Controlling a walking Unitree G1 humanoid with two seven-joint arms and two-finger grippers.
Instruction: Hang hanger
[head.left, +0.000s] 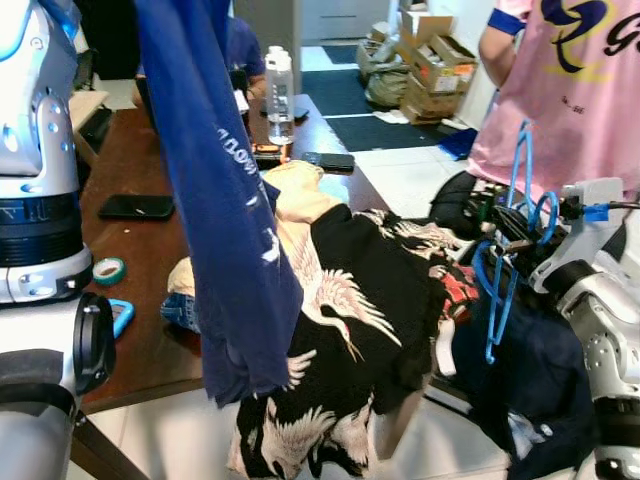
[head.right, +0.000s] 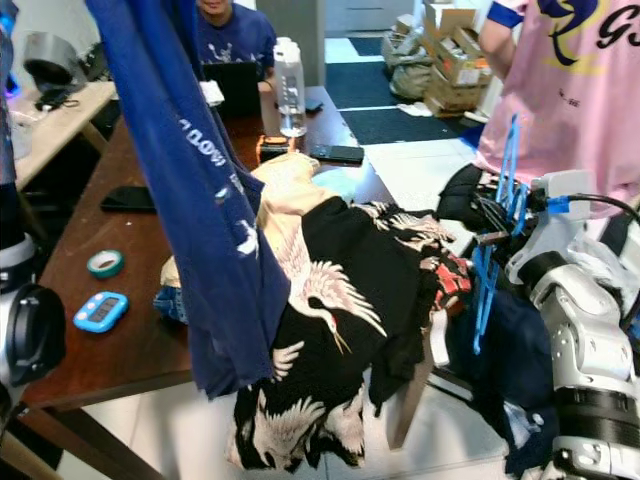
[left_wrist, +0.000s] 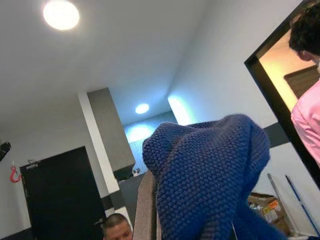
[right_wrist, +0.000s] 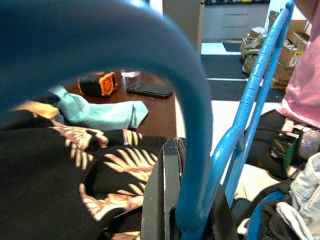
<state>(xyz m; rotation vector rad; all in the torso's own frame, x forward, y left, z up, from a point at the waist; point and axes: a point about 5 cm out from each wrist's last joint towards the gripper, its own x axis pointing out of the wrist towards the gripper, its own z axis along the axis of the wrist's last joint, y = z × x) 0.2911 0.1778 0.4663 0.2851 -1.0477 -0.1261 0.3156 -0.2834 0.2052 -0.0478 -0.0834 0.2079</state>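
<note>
Clearly the job now is to marry the two things held aloft, so the right arm should bring the hanger (head.left: 503, 262) across level and slow, one shoulder entering the garment first.

From the left eye, the right gripper (head.left: 497, 240) sits beyond the right edge of the table (head.left: 140, 300), fingers clenched on the thin blue plastic hanger, which stands roughly upright. A long navy shirt (head.left: 225, 220) drapes limp from above over the table's near edge. A black shirt printed with white cranes (head.left: 350, 310) slumps over the near right corner.

From the right eye, a clear water bottle (head.right: 290, 85) stands toward the far edge, a dark phone (head.right: 336, 154) near it, and a roll of tape (head.right: 104, 263) and a small blue timer (head.right: 99, 311) lie toward the left edge. A person in a pink shirt (head.right: 570, 80) stands to the right.

At the left wrist, the left gripper's fingers are buried in navy cloth (left_wrist: 205, 175) of coarse, pebbled knit; it appears to be gripping it.

At the right wrist, smooth rounded blue bars (right_wrist: 250, 100) cross close, clamped between the black fingers (right_wrist: 162, 200).
</note>
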